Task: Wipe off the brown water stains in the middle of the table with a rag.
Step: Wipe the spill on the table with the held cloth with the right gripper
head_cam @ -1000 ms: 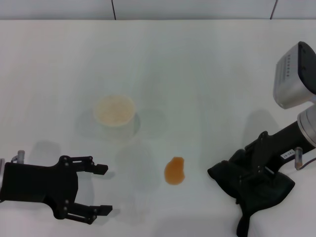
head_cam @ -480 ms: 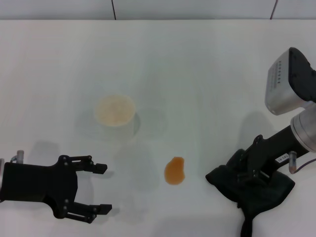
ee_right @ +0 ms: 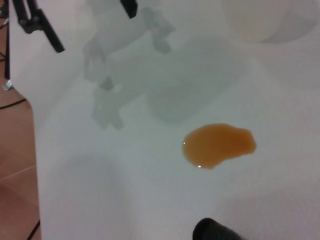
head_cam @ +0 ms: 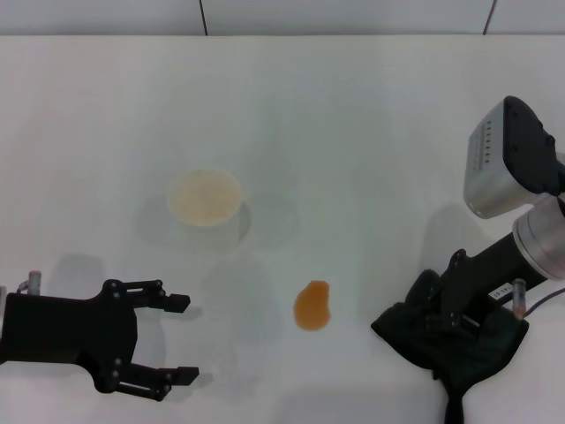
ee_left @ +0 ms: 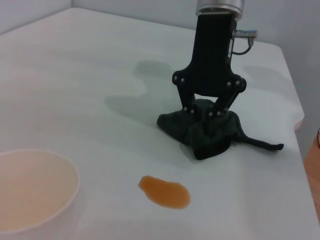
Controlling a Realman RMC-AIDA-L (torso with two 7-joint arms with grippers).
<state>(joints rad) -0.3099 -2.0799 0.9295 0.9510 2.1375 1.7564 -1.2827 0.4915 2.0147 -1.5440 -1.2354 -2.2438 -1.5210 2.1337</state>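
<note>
The brown water stain (head_cam: 312, 306) (ee_left: 165, 192) (ee_right: 219, 145) is a small orange blotch on the white table (head_cam: 353, 132), in front of the middle. The dark rag (head_cam: 490, 349) (ee_left: 210, 137) lies bunched on the table to the stain's right, its thin tail trailing toward the near edge. My right gripper (head_cam: 433, 318) (ee_left: 204, 112) stands steeply over the rag's stain-side end, fingers drawn in on a fold of the cloth. A hand's width of bare table separates rag and stain. My left gripper (head_cam: 184, 339) rests open and empty at the near left.
A white paper cup (head_cam: 205, 198) (ee_left: 30, 187) with pale liquid stands upright behind and left of the stain. The table's near edge runs just below the rag and the left gripper. A wall borders the far side.
The right arm has swung more upright over the rag. The rag's tail has shifted slightly right. The left arm and the stain have not moved.
</note>
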